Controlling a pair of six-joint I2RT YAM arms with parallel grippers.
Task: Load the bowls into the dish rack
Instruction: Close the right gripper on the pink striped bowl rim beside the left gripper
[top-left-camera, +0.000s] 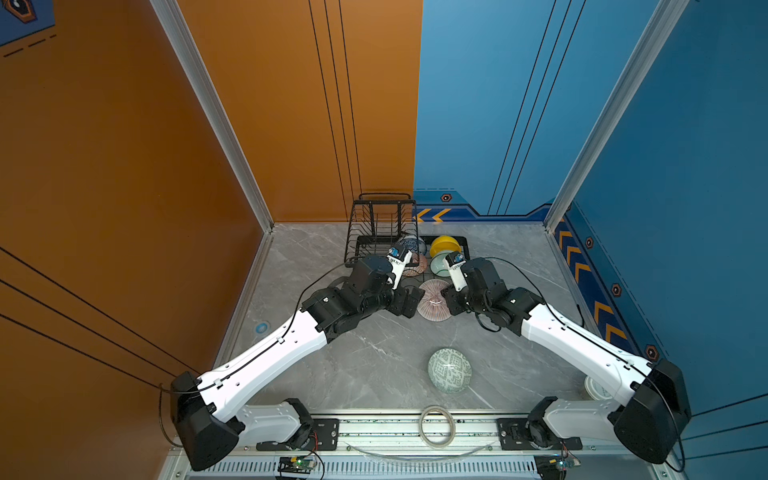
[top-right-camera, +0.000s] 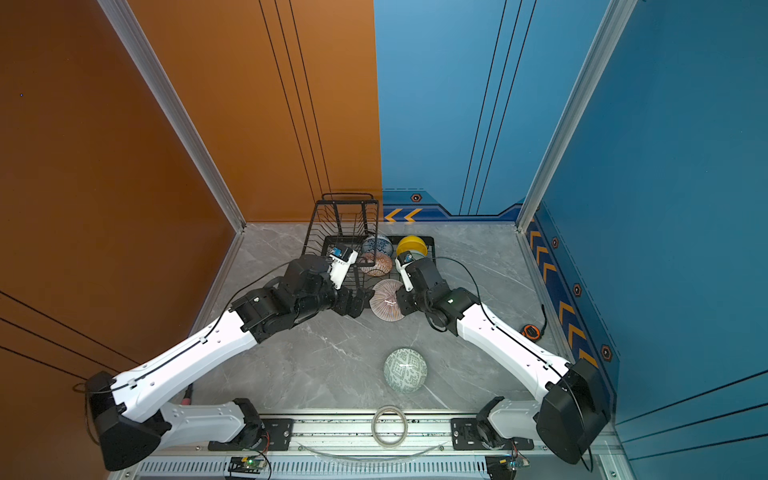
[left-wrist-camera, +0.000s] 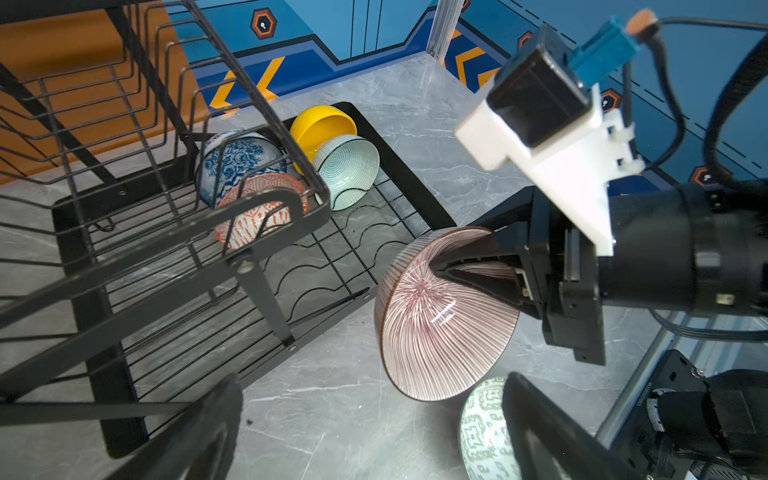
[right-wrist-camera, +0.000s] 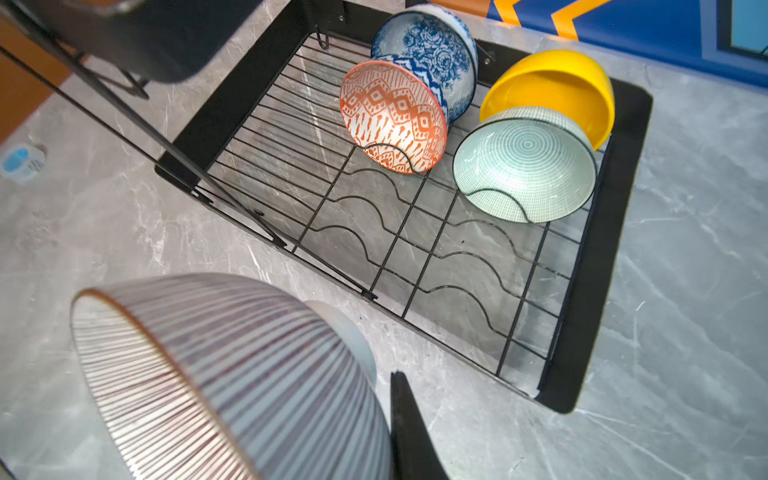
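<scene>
In both top views the striped bowl (top-left-camera: 434, 307) is tilted on its side just before the rack (top-left-camera: 384, 202), between the two grippers. The right gripper (top-left-camera: 448, 296) is clamped on its rim. The left gripper (top-left-camera: 415, 301) stands just beside it, jaws wide apart and empty. So close, those open fingers could clip the bowl if either arm moves carelessly. The maze bowl (top-left-camera: 449, 370) sits on the table (top-left-camera: 332, 357), well apart from the rack.

The left wrist view shows the pinch: one right finger (left-wrist-camera: 478, 270) lies inside the bowl, the other behind its wall. A one-sided hold on a glazed rim may let the bowl swing or slip in transit. I cannot tell whether its lower edge touches the table. The basket strut (left-wrist-camera: 266, 301) stands near the free slots and could catch the rim.

The right wrist view shows the blue (right-wrist-camera: 432, 50), orange (right-wrist-camera: 392, 116), yellow (right-wrist-camera: 552, 87) and green (right-wrist-camera: 523, 162) bowls on edge in the rack, with the slots nearer the striped bowl free. Set too deep, the striped bowl would knock the orange or green one.
</scene>
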